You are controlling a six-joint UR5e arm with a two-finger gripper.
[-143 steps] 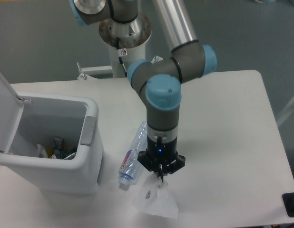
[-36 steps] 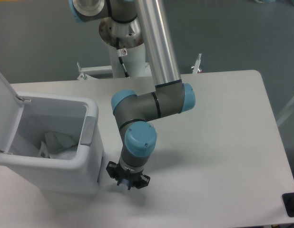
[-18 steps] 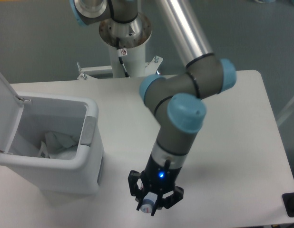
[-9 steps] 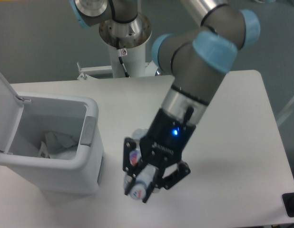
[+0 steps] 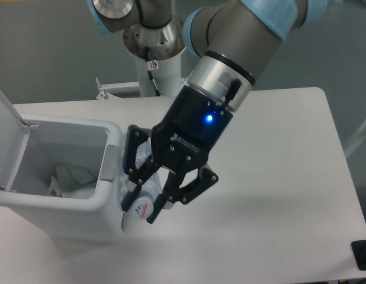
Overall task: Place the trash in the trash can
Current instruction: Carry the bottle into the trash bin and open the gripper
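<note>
My gripper point(image 5: 143, 208) is shut on the clear water bottle point(image 5: 141, 203), whose red-white label shows between the fingers. It is raised high above the table, close to the camera, just right of the trash can's front right corner. The white trash can point(image 5: 111, 177) stands at the left with its lid point(image 5: 4, 127) hinged open. The wrinkly translucent plastic bag point(image 5: 73, 179) lies inside the can.
The arm's base column point(image 5: 156, 56) stands behind the table's far edge. A dark object point(image 5: 363, 254) sits at the table's front right corner. The grey latch point(image 5: 110, 163) is on the can's right wall.
The bag went from the table into the can. Then my gripper took the bottle off the table, lifted it and carried it up and left toward the can.
</note>
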